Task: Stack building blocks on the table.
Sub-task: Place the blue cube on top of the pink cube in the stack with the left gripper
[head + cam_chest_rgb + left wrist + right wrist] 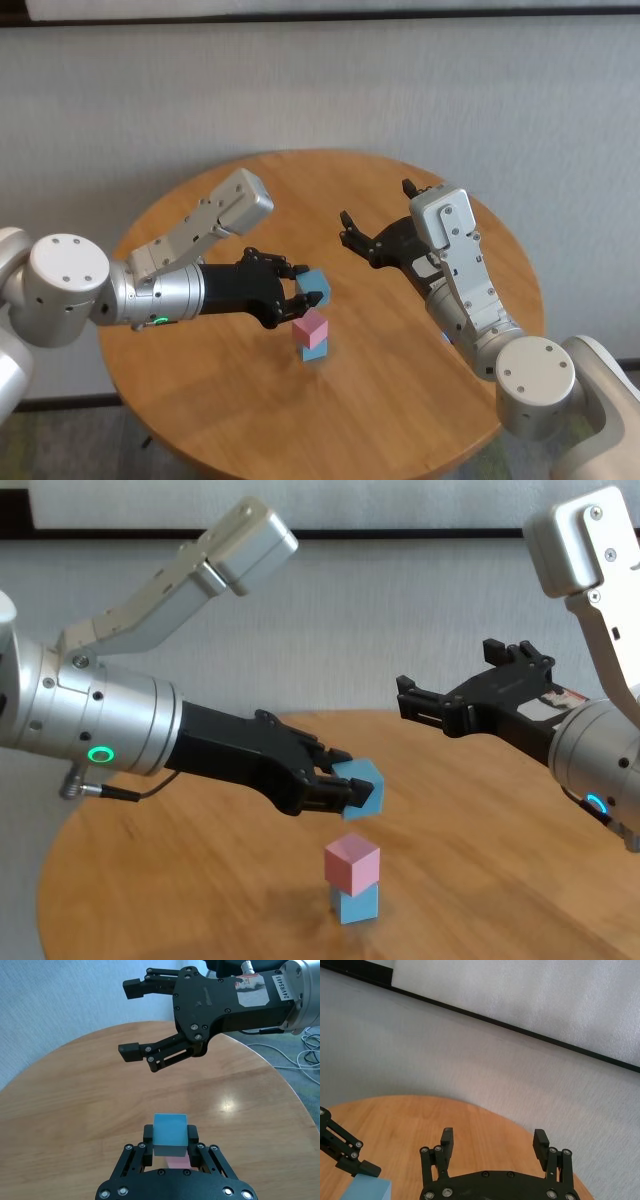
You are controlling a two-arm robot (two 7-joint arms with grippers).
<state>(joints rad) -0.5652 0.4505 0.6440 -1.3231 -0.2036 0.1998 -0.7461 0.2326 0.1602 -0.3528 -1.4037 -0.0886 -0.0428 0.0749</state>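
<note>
Two blocks already stand stacked on the table (200,400): the pink block (352,864) sits on a light blue block (354,904), both just below my left pincer (350,790) and a little ahead of its tips. My left pincer is clamped on the third block (169,1135), also light blue, and holds it in the air above the pair, not touching them. I judge this to be the last placing step. The next move calls for carrying the held block squarely over the pink one, levelling it, since it looks tilted in my grip, then lowering it gently and letting go without nudging the stack.

My right pincer (372,233) hangs across from my left one, well apart from the stack, fingers spread wide and holding nothing. Nothing lies between the held block and the pink top, so the way down looks free; the narrow stack itself is what could topple.
</note>
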